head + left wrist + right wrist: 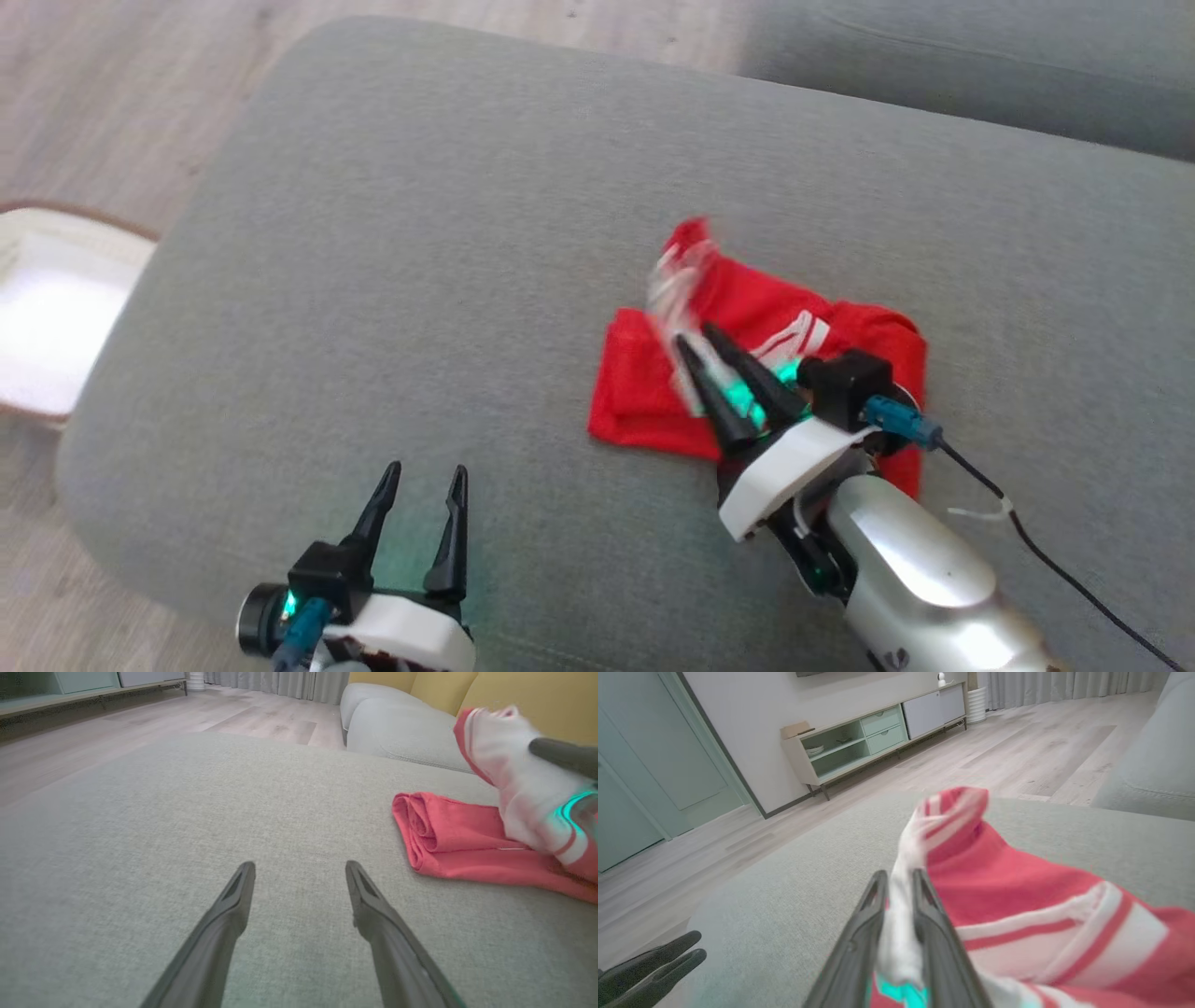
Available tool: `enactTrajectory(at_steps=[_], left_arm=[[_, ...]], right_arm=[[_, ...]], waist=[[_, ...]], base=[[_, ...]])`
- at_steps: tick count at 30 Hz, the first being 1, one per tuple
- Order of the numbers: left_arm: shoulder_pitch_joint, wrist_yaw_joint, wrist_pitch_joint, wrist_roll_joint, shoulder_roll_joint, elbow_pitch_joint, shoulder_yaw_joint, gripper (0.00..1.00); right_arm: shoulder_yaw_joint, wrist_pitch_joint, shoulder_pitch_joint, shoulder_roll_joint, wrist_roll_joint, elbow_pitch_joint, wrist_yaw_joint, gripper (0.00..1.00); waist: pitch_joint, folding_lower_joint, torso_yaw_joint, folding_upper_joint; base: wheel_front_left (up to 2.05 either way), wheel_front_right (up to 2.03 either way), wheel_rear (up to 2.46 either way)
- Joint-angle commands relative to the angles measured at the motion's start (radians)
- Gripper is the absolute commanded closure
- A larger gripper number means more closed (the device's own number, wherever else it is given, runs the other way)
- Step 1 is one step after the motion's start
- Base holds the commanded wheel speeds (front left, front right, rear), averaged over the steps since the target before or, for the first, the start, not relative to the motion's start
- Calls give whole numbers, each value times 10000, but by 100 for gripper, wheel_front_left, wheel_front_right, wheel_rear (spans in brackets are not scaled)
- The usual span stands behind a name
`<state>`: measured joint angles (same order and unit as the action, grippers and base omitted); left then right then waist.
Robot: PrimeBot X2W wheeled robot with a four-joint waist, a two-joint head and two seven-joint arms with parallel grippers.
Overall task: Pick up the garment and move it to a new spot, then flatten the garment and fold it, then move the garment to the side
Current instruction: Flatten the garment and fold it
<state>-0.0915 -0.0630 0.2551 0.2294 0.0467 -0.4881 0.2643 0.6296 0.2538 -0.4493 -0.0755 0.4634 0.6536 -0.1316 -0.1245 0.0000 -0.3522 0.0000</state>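
The garment [644,383] is a red piece with white stripes, folded on the grey sofa cushion [420,233]. My right gripper [698,336] stands over its middle, partly open around a white-striped fold of the garment [1017,891] that rises blurred above the fingertips. The right wrist view shows white cloth pinched between the right gripper's [899,875] two fingers. My left gripper [426,469] is open and holds nothing, hovering low over bare cushion near the front edge, left of the garment [448,849]. Its own wrist view shows the left gripper [299,865] pointing across the cushion.
A white basket [56,308] sits on the wooden floor to the left of the cushion. A second grey cushion [980,65] lies at the back right. A black cable [1027,541] trails from the right wrist. A low cabinet [878,732] stands by the far wall.
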Motion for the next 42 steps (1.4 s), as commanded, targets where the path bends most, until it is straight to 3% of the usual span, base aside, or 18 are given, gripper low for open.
enactTrajectory(at_steps=[1, 6, 15, 23, 28, 35, 36, 38, 42], left_arm=[[-167, 12, 67, 73, 36, 251, -266, 0], [-143, 105, 67, 44, 36, 356, -543, 0], [-323, 206, 67, -160, 35, 617, -1008, 0], [-115, 403, 67, -434, 35, 785, -1483, 0], [306, 486, 67, -531, 35, 1063, -1652, 0], [507, 453, 67, -537, 35, 1187, -1600, 0], [470, 437, 67, -535, 35, 1186, -1559, 0], [367, 423, 67, -519, 35, 1184, -1459, 0], [205, 424, 67, -441, 35, 1162, -1242, 0]], right_arm=[[200, 79, -342, 240, 147, -351, 9, 0], [-235, 79, -321, 248, 268, -891, 9, 0], [-3139, 79, 544, 154, -1494, -999, 9, 0], [-4944, 80, 1730, 200, -2698, -927, 9, 0], [-5485, 80, 2385, 239, -3083, -905, 9, 0], [-5491, 80, 2524, 249, -2890, -965, 9, 0], [-5457, 80, 2474, 249, -2838, -1000, 9, 51], [-5232, 80, 2344, 250, -2741, -1015, 9, 100], [-4632, 80, 1923, 250, -2526, -1039, 9, 100]], waist=[[15, 0, -216, 0], [135, 0, 166, 0], [447, 0, 1645, 0], [767, 0, 2594, 0], [962, 0, 2939, 0], [927, 0, 2955, 0], [880, 0, 2902, 0], [782, 0, 2771, 0], [522, 0, 2358, 0]], base=[[0, 0, 0], [0, 0, 0], [0, 0, 0], [0, 0, 0], [0, 0, 0], [0, 0, 0], [0, 0, 0], [0, 0, 0], [0, 0, 0]])
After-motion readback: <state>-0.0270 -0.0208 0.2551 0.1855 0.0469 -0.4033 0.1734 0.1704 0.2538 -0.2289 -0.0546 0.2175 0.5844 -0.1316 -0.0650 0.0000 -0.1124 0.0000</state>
